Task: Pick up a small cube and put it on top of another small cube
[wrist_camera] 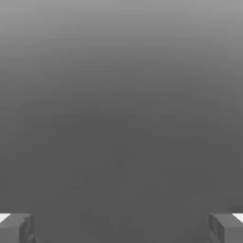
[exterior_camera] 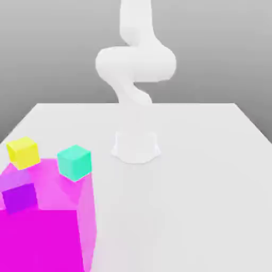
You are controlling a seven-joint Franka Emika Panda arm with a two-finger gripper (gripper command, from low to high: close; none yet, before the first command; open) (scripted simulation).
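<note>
Two small cubes, yellow cube (exterior_camera: pixel 23 152) and teal cube (exterior_camera: pixel 74 162), sit apart; gripper (wrist_camera: pixel 121 228) jaws spread, empty

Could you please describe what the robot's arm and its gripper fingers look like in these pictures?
The arm is plain white, smooth and rounded, with bulging joint housings and a wider round base on the white table. No cables or markings can be seen on it. In the hand view, the gripper has two blocky grey fingers with squared tips and a lighter, whitish edge on top.
</note>
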